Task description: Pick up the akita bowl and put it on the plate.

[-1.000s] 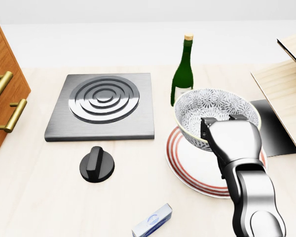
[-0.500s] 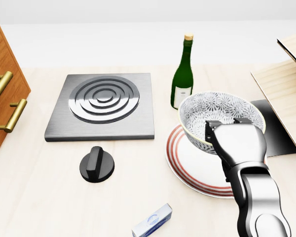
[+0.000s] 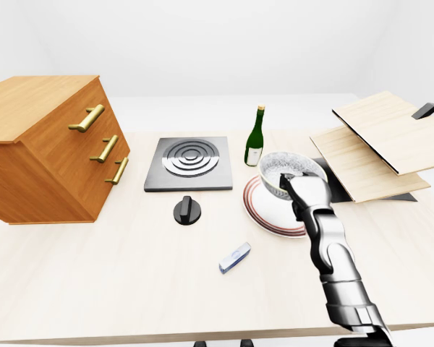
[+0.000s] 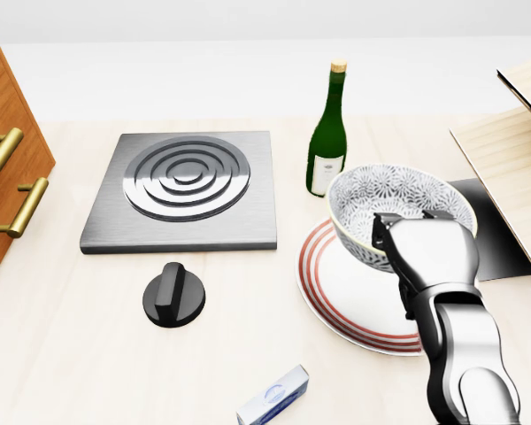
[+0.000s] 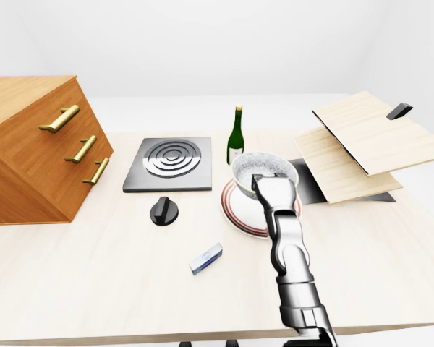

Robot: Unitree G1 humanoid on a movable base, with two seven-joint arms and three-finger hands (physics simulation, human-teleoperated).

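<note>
The akita bowl [image 4: 376,197], white with a grey flower pattern inside, sits over the upper right part of the red-ringed white plate [image 4: 345,297] in the head view. My right hand [image 4: 413,223] comes up from the bottom right, and its fingers close over the bowl's near rim. The hand hides the bowl's base, so contact with the plate cannot be judged. The left-eye view shows the same bowl [image 3: 286,165] above the plate [image 3: 264,210]. My left hand is out of view.
A green wine bottle [image 4: 327,133] stands just left of and above the bowl. A grey burner plate [image 4: 184,188], a black knob [image 4: 173,295] and a small blue-white box [image 4: 274,396] lie to the left. Wooden boards [image 3: 380,141] lie right, a drawer cabinet [image 3: 47,148] far left.
My right hand has carried the bowl a little to the right and slightly down over the plate. Nothing else has moved.
</note>
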